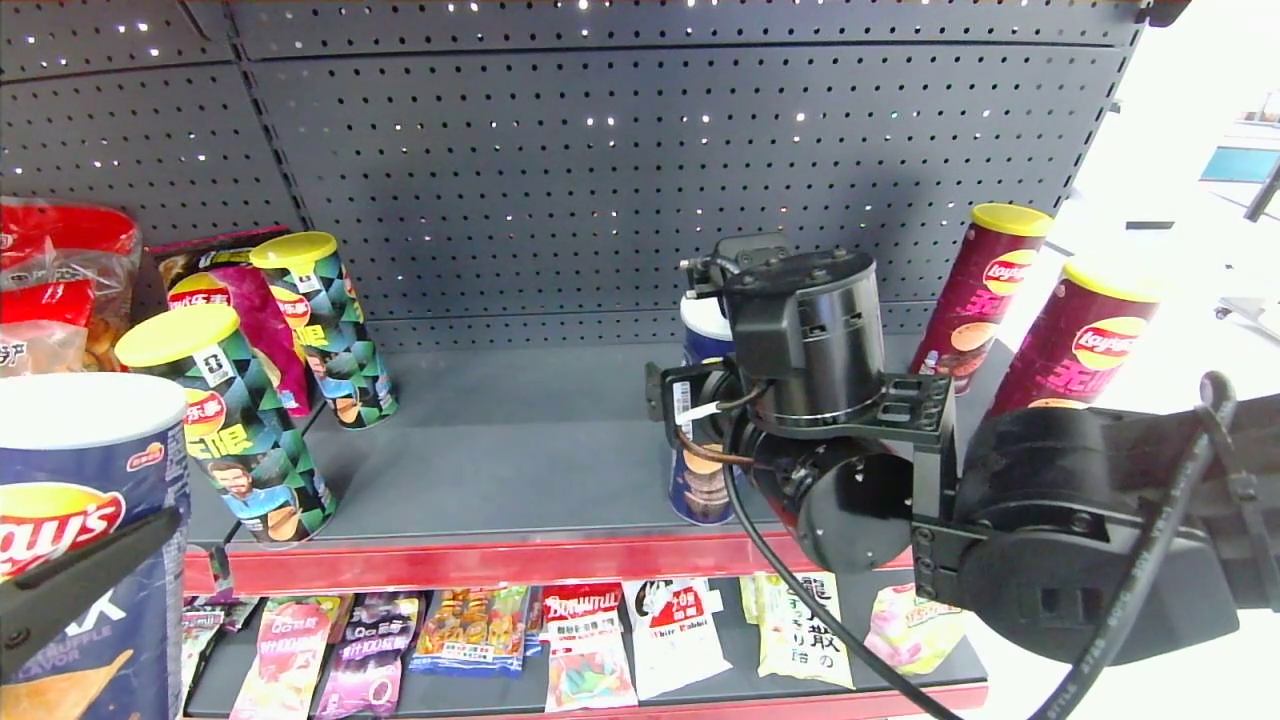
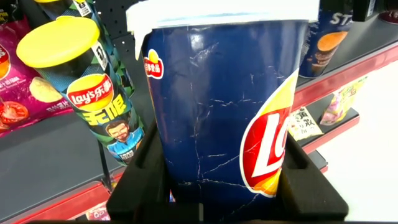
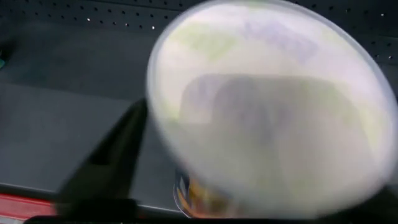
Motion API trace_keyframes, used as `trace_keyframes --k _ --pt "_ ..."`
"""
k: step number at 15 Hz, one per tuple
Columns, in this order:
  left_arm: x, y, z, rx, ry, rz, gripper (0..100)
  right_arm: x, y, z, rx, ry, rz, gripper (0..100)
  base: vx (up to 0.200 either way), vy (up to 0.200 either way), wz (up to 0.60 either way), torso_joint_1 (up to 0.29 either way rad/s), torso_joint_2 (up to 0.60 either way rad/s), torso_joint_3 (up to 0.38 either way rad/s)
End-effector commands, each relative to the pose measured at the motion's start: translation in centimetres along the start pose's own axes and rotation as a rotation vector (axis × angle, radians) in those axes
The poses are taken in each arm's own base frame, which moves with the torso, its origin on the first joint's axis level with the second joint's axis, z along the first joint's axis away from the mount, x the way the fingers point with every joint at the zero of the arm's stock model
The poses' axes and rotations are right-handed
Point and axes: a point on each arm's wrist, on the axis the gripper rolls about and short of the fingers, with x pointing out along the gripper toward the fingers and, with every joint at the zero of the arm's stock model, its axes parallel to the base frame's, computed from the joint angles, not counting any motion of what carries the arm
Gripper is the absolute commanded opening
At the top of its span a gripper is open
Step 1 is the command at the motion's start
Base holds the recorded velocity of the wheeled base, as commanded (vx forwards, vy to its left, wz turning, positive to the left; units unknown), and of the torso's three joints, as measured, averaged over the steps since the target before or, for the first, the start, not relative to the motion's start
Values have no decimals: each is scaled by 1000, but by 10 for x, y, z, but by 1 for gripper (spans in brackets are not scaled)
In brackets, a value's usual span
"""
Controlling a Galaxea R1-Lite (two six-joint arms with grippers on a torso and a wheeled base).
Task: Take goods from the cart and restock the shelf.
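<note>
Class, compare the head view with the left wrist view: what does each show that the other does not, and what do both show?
Head view only: two maroon cans with yellow lids at the right of the shelf. Left wrist view only: both fingers of the left gripper, one against each side of the navy can. Both: that navy can, the green can with a yellow lid beside it, and the shelf's red front edge.

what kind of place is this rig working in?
Looks like a shop aisle, or a mock-up of one: a shelf with a pegboard back and red front edge, upright chip cans on it, and snack packets on the tier below.
</note>
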Motion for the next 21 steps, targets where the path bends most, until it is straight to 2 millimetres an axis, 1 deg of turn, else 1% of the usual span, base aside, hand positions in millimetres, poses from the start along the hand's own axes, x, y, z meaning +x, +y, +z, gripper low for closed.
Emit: trace_keyframes --k 1,4,6,9,15,17,18,19,20,21 --pt "0 0 -2 -2 7 -1 0 0 0 0 1 -2 1 100 0 0 0 0 0 0" --pt "-2 -1 -7 -2 10 -1 0 -1 -1 1 3 -6 -14 100 0 0 0 0 0 0" --pt "-2 -1 -7 -2 8 -1 0 -4 -3 0 4 -6 -30 100 0 0 0 0 0 0" --pt "-2 -1 -7 -2 10 -1 0 -22 -2 7 15 -26 5 100 0 0 0 0 0 0" --pt "-2 -1 -7 -3 11 -1 0 -67 -1 -9 -16 -6 111 100 0 0 0 0 0 0" --pt "-2 -1 -7 -2 10 -1 0 -85 -2 -14 -32 -3 161 100 0 0 0 0 0 0" --pt "-2 -1 -7 -2 8 -1 0 -97 -3 -20 -46 3 193 100 0 0 0 0 0 0" --pt "-2 -1 -7 -2 8 -1 0 -111 -9 -27 -52 13 222 100 0 0 0 0 0 0" --pt "-2 -1 -6 -2 7 -1 0 -116 -13 -31 -54 19 232 100 0 0 0 0 0 0" --pt "-2 -1 -7 -2 10 -1 0 -127 -31 -42 -60 33 237 100 0 0 0 0 0 0"
